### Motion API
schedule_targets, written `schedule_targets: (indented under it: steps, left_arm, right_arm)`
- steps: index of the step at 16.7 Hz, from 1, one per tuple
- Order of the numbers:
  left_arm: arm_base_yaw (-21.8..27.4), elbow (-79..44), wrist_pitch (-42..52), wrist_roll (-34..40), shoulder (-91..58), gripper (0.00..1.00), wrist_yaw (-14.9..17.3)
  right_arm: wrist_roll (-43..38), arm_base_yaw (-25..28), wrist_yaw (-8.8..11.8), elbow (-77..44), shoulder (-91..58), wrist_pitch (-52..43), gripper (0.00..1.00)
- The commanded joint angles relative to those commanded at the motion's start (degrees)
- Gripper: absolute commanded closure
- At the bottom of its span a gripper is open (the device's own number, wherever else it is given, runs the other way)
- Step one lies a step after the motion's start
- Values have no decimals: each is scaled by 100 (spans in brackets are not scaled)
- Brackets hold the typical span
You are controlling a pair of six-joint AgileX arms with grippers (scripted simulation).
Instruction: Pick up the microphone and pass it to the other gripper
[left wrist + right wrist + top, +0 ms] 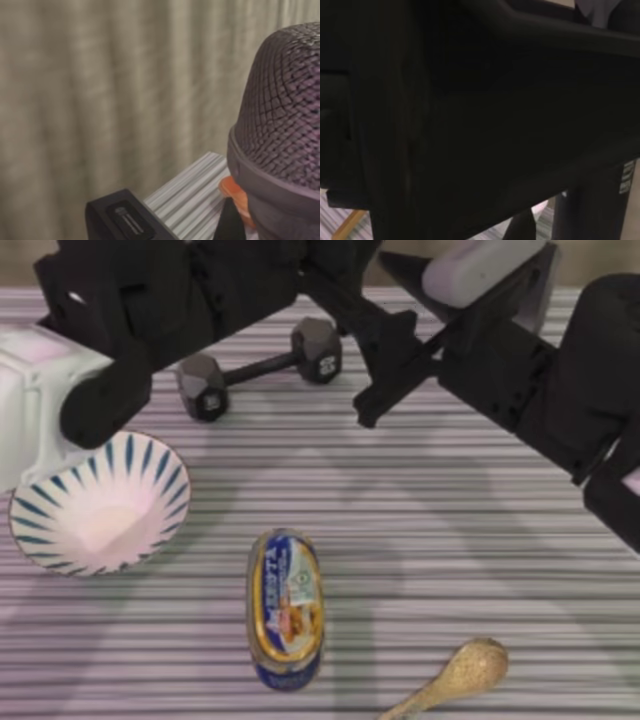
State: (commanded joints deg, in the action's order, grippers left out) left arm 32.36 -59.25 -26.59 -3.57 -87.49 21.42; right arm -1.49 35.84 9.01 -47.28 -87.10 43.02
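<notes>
both arms are meeting over the far edge of the table (430,540), above the striped cloth. the left arm, with its white boxy segment at the table's left side, is reaching in from the left, and the left gripper (335,275) is sitting near the top middle of the top view. the right arm is coming in from the right, and the right gripper (385,390) is pointing toward the left one, its black fingers ending just right of the dumbbell (262,368).

the microphone (282,125) is showing up very close in the left wrist view, its grey mesh head filling that picture's edge, with the curtain behind it. in the top view the microphone is hidden among the black arm parts, so i cannot tell which gripper is holding it, and i cannot tell how either gripper's jaws are standing. the right wrist view is dark.

on the table, a blue-striped bowl (45,515) is sitting at the left, partly under the left arm. a tin with a label (285,607) is lying near the front middle, and a speckled spoon (455,677) is lying at the front right, well apart from the tin
</notes>
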Motion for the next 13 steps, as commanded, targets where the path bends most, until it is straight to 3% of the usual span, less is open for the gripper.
schedule_targets:
  steps: [2, 10, 13]
  left_arm:
    - [0, 0, 0, 0, 0, 100, 0]
    - [-3, -54, 10, -40, 38, 100, -57]
    - [-125, 19, 29, -46, 104, 100, 75]
  right_arm:
    - [0, 0, 0, 0, 0, 0, 0]
    - [31, -32, -39, 53, -54, -2, 0]
    - [35, -61, 9, 266, 179, -56, 0]
